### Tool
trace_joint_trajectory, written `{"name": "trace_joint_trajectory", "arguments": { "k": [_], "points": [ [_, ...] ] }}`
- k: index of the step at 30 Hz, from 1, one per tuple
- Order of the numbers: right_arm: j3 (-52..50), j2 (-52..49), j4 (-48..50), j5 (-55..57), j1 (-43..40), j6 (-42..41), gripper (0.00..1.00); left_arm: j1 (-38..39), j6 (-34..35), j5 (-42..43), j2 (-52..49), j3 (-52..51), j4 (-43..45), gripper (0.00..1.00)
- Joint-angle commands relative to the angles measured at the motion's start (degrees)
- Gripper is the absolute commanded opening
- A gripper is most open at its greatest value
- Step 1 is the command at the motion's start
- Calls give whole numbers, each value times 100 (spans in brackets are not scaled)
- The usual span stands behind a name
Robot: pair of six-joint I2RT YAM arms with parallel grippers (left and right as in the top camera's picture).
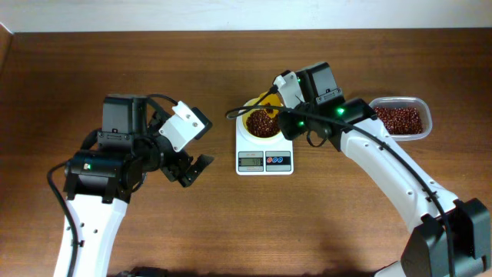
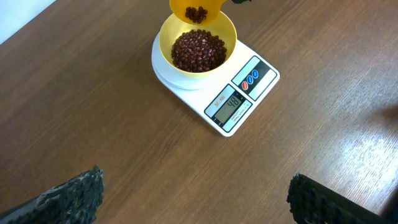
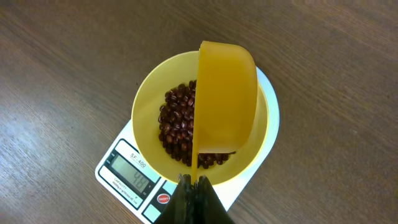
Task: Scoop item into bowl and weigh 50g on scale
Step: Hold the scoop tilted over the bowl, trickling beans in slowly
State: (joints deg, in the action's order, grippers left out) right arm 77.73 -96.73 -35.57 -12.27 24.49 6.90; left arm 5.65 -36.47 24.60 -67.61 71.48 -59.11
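Our right claw point(image 3: 198, 186) pinches the yellow scoop point(image 3: 227, 93) by its handle, tilting it over the bowl point(image 3: 146, 106) on the scale point(image 3: 121, 163) so beans point(image 3: 177, 124) drop in; our left claw point(image 2: 199, 196) hangs open, empty.

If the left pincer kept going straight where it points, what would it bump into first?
Probably the bare wooden table, a little short of the scale. The left pincer is open and tilts down toward the wood, though depth is hard to judge.
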Motion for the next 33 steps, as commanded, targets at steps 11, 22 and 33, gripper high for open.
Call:
{"name": "trace_joint_trajectory", "arguments": {
  "k": [11,22,33],
  "points": [
    [212,-76,-214,201,177,234,4,-17,-87,-2,2,101,4,99],
    [326,-118,-291,391,192,278,4,-17,-87,-2,2,101,4,99],
    [350,-116,-299,393,214,278,4,-20,-87,-4,2,101,4,99]
  ]
}}
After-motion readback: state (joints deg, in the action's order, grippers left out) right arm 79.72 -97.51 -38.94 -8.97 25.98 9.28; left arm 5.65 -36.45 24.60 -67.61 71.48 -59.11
